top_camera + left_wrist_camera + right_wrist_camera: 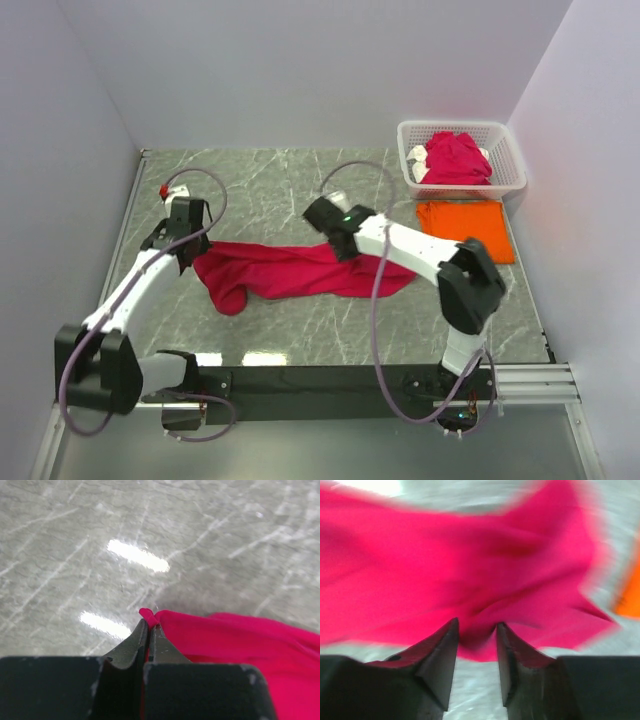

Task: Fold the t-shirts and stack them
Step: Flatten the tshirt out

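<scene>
Tabletop (300, 180): grey marble pattern, white veins, glossy; you get 2 light glares in left wrist view. Pale walls (300, 70) close off 3 sides. Crimson t-shirt (290, 270) rumpled at frame centre. Left gripper (150, 622) clenched on its edge, centre-left. Right gripper (476, 625) jaws parted over cloth, view blurred. Orange t-shirt (465, 230) flat at right, below white basket (505, 150) in upper right, which holds crimson cloth (455, 158).

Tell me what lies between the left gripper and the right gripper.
A crimson t-shirt lies stretched along the table between them, one end pinched in the left gripper. The top view shows it.
</scene>
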Robot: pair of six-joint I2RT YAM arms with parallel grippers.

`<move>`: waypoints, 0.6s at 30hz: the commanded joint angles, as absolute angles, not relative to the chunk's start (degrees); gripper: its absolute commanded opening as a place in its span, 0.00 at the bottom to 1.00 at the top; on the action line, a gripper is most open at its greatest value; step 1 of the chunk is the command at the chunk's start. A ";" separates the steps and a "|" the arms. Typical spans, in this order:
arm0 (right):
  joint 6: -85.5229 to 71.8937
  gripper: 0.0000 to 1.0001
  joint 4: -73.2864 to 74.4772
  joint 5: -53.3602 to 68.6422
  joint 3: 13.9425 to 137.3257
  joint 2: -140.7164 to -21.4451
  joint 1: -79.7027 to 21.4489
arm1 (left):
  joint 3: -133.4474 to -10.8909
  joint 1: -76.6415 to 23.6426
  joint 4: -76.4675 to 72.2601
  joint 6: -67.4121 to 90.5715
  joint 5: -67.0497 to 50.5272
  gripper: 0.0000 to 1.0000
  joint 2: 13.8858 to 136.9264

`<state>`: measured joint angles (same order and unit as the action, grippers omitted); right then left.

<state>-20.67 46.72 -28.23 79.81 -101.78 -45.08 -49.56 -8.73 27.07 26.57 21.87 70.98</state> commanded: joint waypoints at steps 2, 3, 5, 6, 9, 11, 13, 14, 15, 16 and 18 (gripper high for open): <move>-15.82 0.45 43.08 -15.50 85.09 -102.32 -50.36 | -45.71 -8.88 25.05 28.56 17.15 0.01 65.84; -15.56 0.46 38.37 -12.16 83.86 -100.83 -50.36 | -44.83 -8.88 24.87 28.56 17.05 0.01 65.74; -15.90 0.48 34.38 -6.79 79.22 -95.75 -49.66 | -45.00 -8.88 24.96 28.39 17.22 0.01 66.35; -16.26 0.49 31.84 -5.98 77.80 -94.15 -49.05 | -45.09 -8.88 25.05 28.30 17.31 0.01 66.79; -20.03 0.48 27.27 -3.79 70.69 -87.73 -44.14 | -45.44 -8.88 24.87 27.95 17.58 0.01 67.76; -24.77 0.47 23.57 -0.20 63.68 -83.09 -37.99 | -45.62 -8.88 24.87 28.12 17.84 0.01 68.11; -30.65 0.47 18.74 6.31 59.26 -80.87 -32.47 | -45.61 -8.88 24.87 28.21 17.93 0.01 68.03; -32.41 0.47 17.07 7.89 55.58 -79.21 -31.56 | -45.53 -8.88 24.87 28.30 18.19 0.01 67.94; -34.00 0.47 13.31 10.17 53.89 -78.41 -30.94 | -45.44 -8.88 24.79 28.39 18.28 0.01 67.85; -36.80 0.48 11.44 10.63 51.18 -77.44 -30.68 | -45.44 -8.88 24.79 28.30 18.28 0.01 67.76; -41.54 0.48 5.82 11.42 48.70 -76.65 -30.67 | -45.44 -8.88 24.70 28.39 18.20 0.01 67.76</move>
<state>-31.79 17.06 4.40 52.21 -78.04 -29.54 -45.12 -8.73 26.68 27.90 18.28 68.25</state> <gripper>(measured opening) 0.477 0.023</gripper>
